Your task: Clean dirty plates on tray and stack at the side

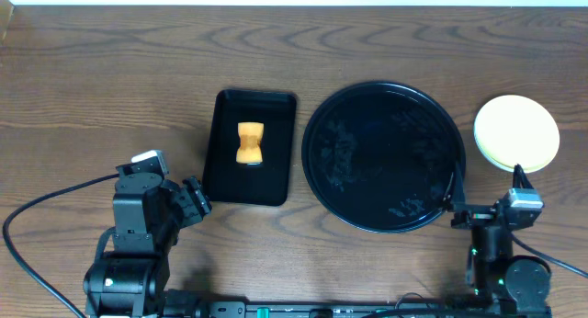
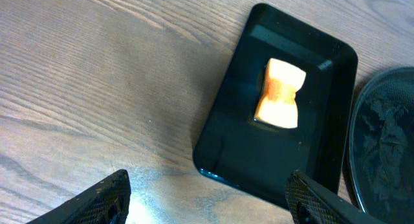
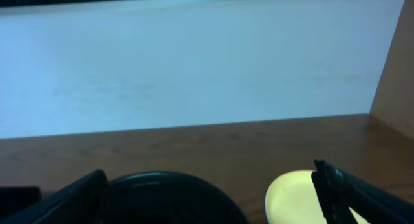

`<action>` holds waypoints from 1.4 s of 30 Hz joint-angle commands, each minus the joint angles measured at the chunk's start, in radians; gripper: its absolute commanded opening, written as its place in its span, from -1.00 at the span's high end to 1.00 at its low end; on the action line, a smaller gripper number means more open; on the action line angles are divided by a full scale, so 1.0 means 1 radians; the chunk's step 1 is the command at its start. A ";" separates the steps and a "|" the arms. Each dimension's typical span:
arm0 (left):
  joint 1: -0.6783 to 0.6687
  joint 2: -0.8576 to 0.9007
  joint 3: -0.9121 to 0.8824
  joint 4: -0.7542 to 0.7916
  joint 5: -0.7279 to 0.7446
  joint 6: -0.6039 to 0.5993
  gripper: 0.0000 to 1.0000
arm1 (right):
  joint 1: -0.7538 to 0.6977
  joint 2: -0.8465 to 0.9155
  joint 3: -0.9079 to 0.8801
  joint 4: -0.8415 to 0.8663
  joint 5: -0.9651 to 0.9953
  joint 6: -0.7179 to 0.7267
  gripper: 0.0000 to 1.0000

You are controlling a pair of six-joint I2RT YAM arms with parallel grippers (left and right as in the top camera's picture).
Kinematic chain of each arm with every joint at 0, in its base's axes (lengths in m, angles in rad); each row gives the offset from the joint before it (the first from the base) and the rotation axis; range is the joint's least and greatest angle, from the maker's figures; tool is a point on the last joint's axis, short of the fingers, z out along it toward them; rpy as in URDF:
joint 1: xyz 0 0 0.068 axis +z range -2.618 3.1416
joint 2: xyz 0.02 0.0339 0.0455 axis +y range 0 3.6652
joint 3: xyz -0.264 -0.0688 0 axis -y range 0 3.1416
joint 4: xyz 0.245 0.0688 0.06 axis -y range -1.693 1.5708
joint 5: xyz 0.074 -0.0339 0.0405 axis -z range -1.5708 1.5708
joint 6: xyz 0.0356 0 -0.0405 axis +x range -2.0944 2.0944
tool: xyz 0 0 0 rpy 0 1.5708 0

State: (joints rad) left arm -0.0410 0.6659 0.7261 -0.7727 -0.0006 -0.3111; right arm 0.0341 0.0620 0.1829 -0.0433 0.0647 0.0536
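The large round black tray (image 1: 381, 157) sits right of centre with no plate on it; its glossy surface shows pale smears. A pale yellow plate (image 1: 516, 131) lies on the table just right of the tray. No mint-blue plate shows; I cannot tell whether any lies under the yellow one. My right gripper (image 1: 485, 185) is open and empty at the tray's front right, just in front of the plate. In the right wrist view the tray (image 3: 168, 198) and plate (image 3: 291, 198) sit between the open fingers (image 3: 210, 204). My left gripper (image 1: 200, 200) is open and empty, left of the rectangular tray.
A smaller rectangular black tray (image 1: 250, 143) left of the round tray holds an orange sponge (image 1: 249, 143). In the left wrist view this tray (image 2: 220, 140) and sponge (image 2: 280, 94) lie ahead of the open fingers (image 2: 210, 204). A pale wall runs along the table's far edge.
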 commanded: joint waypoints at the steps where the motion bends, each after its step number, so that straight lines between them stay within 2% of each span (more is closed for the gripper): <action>1: 0.003 -0.001 -0.004 0.004 -0.011 -0.001 -0.55 | 0.006 -0.027 -0.076 0.077 0.011 -0.037 -0.98; 3: 0.003 -0.001 -0.004 0.004 -0.011 -0.001 -0.55 | 0.006 -0.040 -0.123 0.129 0.009 -0.094 -0.99; 6: 0.003 -0.001 -0.004 0.004 -0.011 -0.001 -0.55 | 0.005 -0.057 -0.179 0.113 0.006 -0.138 -0.99; 9: 0.003 -0.001 -0.004 0.004 -0.011 -0.001 -0.56 | 0.004 -0.057 -0.177 -0.037 -0.039 -0.120 -0.98; 42: 0.003 -0.001 -0.004 0.002 -0.012 -0.001 -0.56 | 0.005 -0.053 -0.177 -0.031 -0.046 -0.122 -0.98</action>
State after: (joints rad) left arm -0.0410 0.6659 0.7258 -0.7731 -0.0006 -0.3107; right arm 0.0341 0.0166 0.0071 -0.0696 0.0269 -0.0563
